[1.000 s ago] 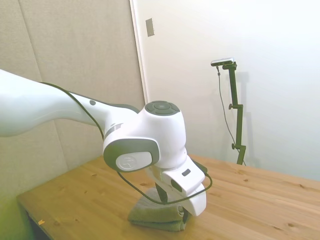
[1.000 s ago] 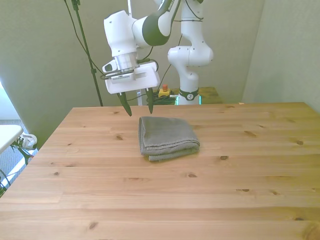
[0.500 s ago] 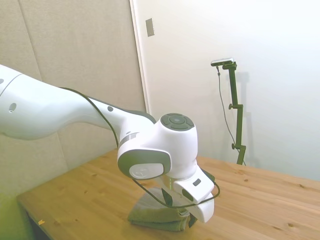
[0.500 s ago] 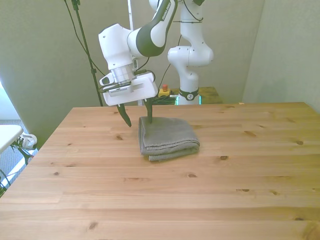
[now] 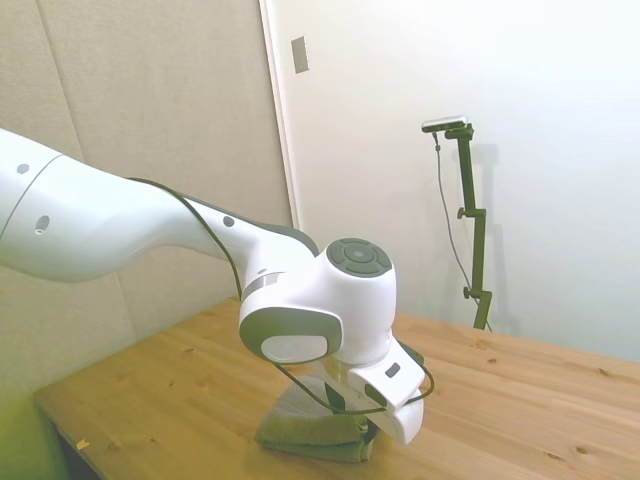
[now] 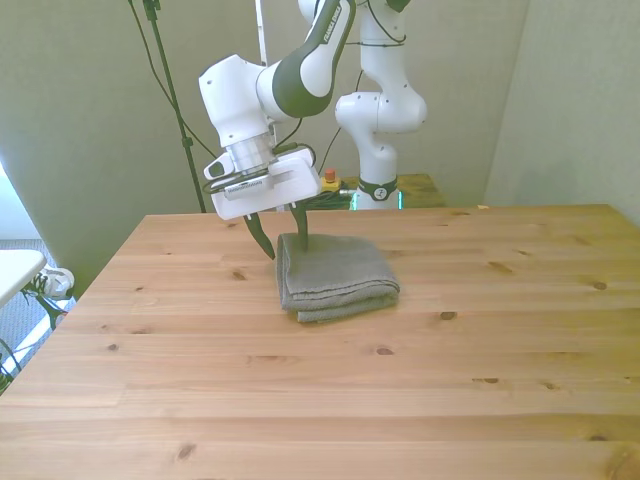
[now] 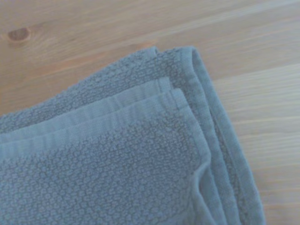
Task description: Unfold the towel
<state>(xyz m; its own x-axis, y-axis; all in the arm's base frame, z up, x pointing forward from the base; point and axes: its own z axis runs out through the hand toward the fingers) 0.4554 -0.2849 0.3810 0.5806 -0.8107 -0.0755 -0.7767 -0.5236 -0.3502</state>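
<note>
The grey towel point(image 6: 336, 275) lies folded in thick layers on the wooden table point(image 6: 320, 400), a little toward the front view's left of the middle. My gripper point(image 6: 284, 241) stands open at the towel's far corner on the front view's left. One finger rests on top of the cloth and the other hangs just off its edge near the wood. In the side view the towel point(image 5: 305, 432) lies under the wrist housing and the gripper point(image 5: 350, 428) is partly hidden behind it. The wrist view shows the towel's layered corner point(image 7: 140, 150) from close up.
A person is not in view. Behind the table's far edge stands the robot's base point(image 6: 378, 120), with a small red and yellow object point(image 6: 328, 180) beside it. A white surface point(image 6: 15, 270) sits off the table at the front view's left.
The gripper came down from above the table behind the towel to the towel's far corner, then shifted slightly toward the front view's right. The towel has not moved.
</note>
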